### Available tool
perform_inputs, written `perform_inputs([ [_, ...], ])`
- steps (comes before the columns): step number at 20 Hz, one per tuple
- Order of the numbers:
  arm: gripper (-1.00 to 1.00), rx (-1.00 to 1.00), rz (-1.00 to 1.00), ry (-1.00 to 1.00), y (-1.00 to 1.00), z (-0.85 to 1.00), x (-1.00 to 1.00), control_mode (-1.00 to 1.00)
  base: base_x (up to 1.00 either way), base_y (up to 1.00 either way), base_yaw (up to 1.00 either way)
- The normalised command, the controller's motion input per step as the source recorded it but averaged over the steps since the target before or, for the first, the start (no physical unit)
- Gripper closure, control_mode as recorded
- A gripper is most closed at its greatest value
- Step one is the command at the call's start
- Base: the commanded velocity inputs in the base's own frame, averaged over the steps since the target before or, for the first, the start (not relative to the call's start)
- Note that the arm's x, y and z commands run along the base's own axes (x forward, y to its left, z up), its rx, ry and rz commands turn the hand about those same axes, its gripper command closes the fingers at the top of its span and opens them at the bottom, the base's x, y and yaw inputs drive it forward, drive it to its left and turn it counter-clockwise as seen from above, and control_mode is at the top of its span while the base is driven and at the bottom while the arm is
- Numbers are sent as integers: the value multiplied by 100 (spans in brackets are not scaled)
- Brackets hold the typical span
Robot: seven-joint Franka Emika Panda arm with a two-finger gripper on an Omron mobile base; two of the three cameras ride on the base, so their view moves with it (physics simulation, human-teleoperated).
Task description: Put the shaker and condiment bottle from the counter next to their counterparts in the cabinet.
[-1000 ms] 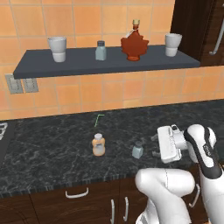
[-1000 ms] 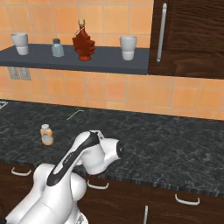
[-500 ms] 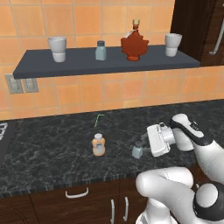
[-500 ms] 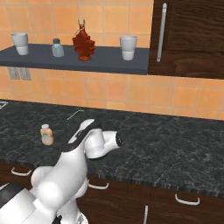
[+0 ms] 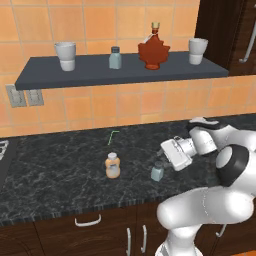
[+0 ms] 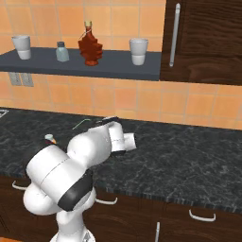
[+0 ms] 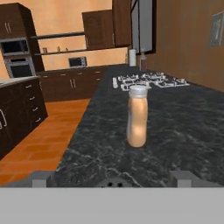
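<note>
I see the shaker (image 5: 157, 172) standing upright on the black bench (image 5: 60, 165), just beside my gripper (image 5: 169, 156), which sits low over the bench to its right. The jaws are spread fully wide with nothing between them. The condiment bottle (image 5: 113, 165) stands upright to the shaker's left, apart from it; in the hand view it (image 7: 137, 116) is straight ahead. Up on the cabinet (image 5: 125, 72) shelf, the twin shaker (image 5: 115, 57) stands left of the red maple-leaf bottle (image 5: 153, 48), with a pale cup (image 5: 65, 55) towards each end.
</note>
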Motion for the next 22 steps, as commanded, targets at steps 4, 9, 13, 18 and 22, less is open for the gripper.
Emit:
perform_inputs([
  [4,-100,0,4,0,-1,-10,0,-100,0,0,0],
  [9,-100,0,5,0,0,-38,0,-100,0,0,0],
  [13,-100,0,3,0,0,-28,0,-100,0,0,0],
  [18,-100,0,1,0,0,-20,0,-100,0,0,0],
  [22,-100,0,0,0,16,-13,0,-100,0,0,0],
])
